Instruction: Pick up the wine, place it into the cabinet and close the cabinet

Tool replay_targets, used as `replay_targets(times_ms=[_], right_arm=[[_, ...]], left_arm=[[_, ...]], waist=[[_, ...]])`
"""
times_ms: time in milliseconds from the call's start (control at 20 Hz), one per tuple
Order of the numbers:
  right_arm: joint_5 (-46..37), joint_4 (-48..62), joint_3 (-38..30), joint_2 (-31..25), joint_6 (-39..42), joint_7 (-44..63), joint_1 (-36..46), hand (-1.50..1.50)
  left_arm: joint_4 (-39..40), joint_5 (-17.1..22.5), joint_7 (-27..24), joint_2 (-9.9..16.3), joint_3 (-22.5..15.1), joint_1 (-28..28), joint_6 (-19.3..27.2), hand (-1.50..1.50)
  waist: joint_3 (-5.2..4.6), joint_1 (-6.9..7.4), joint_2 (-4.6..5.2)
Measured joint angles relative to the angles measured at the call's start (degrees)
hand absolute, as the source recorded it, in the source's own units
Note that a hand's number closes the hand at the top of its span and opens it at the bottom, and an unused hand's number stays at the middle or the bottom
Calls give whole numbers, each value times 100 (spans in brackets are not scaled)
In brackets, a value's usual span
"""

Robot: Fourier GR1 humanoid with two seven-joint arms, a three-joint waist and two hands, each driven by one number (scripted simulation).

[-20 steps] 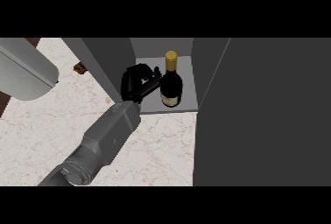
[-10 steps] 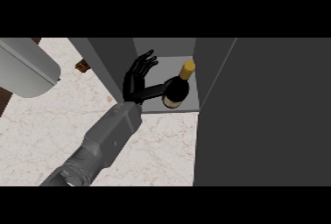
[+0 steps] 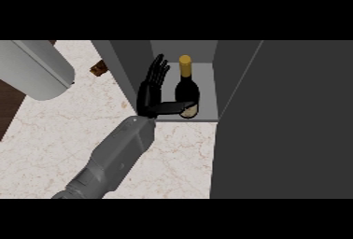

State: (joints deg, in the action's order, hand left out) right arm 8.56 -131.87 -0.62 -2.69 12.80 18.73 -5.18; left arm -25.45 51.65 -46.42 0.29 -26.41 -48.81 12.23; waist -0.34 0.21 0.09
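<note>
One arm up, hand [image 3: 153, 88] wide open

Grey forearm comes in from the bottom edge and angles up and right; fingers straight and pointing up, thumb sticking out sideways to the right. Only one hand's showing.

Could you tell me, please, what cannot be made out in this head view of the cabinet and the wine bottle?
- The dark glass wine bottle with the gold cap: the black hand's thumb covers part of its base.
- Which hand this is: the grey forearm is cut by the lower edge; no second hand shows.
- The grey cabinet's interior: the large dark door panel hides its right side.
- The pale cylinder at top left: cut by the frame.
</note>
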Motion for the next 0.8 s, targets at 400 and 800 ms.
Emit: replay_targets(times_ms=[400, 800], right_arm=[[89, -168, -61, -57, -77, 299, 99, -150], [48, -202, 33, -6, -133, 366, 199, -150]], left_arm=[[-2547, -439, 906, 662, -713, 1239, 459, -150], [-5662, -769, 1857, 1638, -1117, 2625, 1278, -150]], waist=[[30, 149, -73], [38, 111, -59]])
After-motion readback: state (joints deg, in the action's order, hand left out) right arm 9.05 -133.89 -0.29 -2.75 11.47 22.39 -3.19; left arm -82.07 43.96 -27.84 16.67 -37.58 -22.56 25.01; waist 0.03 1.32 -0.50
